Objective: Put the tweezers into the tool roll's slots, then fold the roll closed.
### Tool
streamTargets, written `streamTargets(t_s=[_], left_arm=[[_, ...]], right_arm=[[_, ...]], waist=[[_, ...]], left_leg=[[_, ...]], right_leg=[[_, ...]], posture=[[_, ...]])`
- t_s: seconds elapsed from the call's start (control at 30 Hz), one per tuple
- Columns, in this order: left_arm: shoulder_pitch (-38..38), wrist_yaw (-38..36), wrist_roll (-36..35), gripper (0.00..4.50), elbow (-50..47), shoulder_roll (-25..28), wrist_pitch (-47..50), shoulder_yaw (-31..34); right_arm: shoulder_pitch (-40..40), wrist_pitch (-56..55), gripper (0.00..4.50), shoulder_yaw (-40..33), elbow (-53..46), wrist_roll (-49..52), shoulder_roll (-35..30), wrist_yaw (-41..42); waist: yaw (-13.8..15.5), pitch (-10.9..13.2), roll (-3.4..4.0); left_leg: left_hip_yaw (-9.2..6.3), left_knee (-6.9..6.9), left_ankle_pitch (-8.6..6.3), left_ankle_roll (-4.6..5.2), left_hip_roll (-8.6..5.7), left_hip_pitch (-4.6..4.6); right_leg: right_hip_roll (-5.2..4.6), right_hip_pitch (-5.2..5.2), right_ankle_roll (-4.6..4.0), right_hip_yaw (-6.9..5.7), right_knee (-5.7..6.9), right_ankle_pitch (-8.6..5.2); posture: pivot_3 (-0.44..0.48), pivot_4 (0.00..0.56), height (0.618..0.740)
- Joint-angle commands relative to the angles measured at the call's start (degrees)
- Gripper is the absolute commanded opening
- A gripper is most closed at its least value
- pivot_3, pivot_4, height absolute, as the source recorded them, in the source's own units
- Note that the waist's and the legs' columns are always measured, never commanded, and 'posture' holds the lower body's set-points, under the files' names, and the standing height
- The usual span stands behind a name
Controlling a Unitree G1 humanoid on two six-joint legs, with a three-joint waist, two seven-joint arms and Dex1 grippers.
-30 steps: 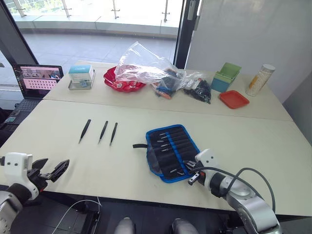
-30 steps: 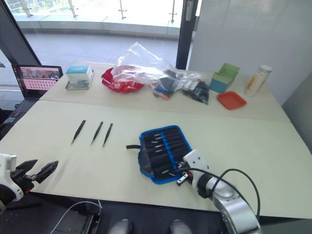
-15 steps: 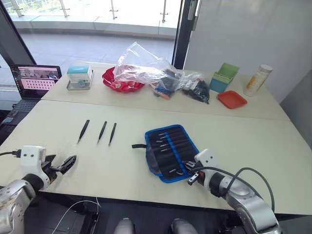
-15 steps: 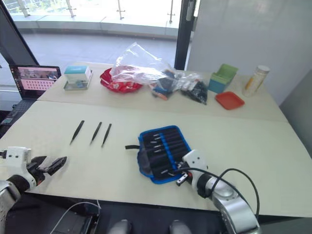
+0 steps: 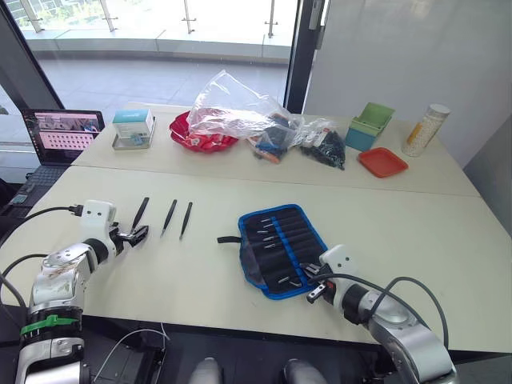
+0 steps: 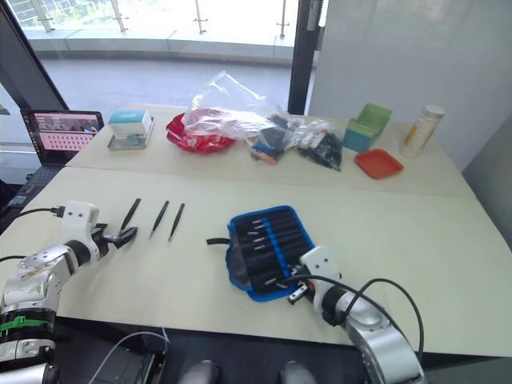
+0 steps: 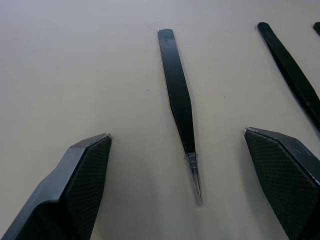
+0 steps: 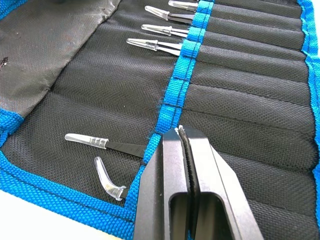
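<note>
Left hand (image 7: 177,150) spread, fingers straddling the leftmost of three tweezers (image 7: 179,105) lying on the worktop (image 5: 200,264); right hand (image 8: 181,135) pressed together over the open roll (image 5: 282,248). Several tweezers sit in its slots (image 8: 240,65).

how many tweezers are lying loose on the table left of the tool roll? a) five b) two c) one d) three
d: three loose tweezers lie side by side on the table to the left of the tool roll, with the open left gripper at the leftmost one.
</note>
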Motion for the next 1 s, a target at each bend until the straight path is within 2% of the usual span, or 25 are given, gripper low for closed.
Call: streamTargets(t_s=[0.03, 0.37, 0.7, 0.83, 1.0], left_arm=[[-0.24, -1.57, 0.87, 3.32, 4.14, -1.37, -0.15, -3.05], [-2.57, -3.43, 2.37, 0.03, 5.95, -1.65, -2.31, -4.69], [-5.98, -2.26, 1.44, 0.03, 3.32, 2.21, -1.68, -1.55], [-8.34, -4.28, -1.71, 0.03, -3.53, 2.24, -0.99, -0.83], [-12.45, -7.15, -6.36, 0.03, -12.21, 0.27, 5.11, -3.83]], right_arm=[[2.01, 3.05, 0.0, 1.59, 1.65, 0.27, -0.03, 0.09], [2.05, 3.38, 0.0, 1.38, 1.23, 0.16, 0.14, -0.32], [1.93, 3.59, 0.0, 1.7, 1.31, 0.11, 0.4, -0.61], [2.19, 3.44, 0.0, 1.65, 1.22, 0.28, 0.21, -0.47], [1.93, 3.51, 0.0, 2.04, 1.31, 0.28, 0.41, -0.58]], waist=[[0.01, -0.08, 0.14], [0.49, -0.38, 0.42], [0.53, -0.31, 0.28], [0.5, -0.05, -0.22], [0.51, 0.06, -0.58]], left_leg=[[0.0, 0.0, 0.0, 0.0, -0.01, 0.0], [-0.04, 0.01, 0.0, 0.0, -0.24, 0.0], [-0.05, 0.01, 0.0, 0.0, -0.22, -0.03], [-0.08, 0.01, 0.0, 0.0, -0.13, -0.16], [-0.14, 0.03, 0.0, -0.01, -0.1, -0.3]], right_leg=[[0.0, -0.01, 0.0, 0.01, 0.03, 0.0], [-0.14, 0.04, 0.02, 0.05, 0.09, -0.01], [-0.12, 0.0, 0.03, 0.04, 0.08, -0.01], [-0.03, -0.1, 0.02, 0.03, 0.09, -0.01], [0.01, -0.15, 0.01, 0.0, 0.09, 0.0]], posture=[[0.0, 0.15, 0.723], [0.0, 0.15, 0.723], [0.0, 0.15, 0.723], [0.0, 0.15, 0.723], [0.0, 0.15, 0.723]])
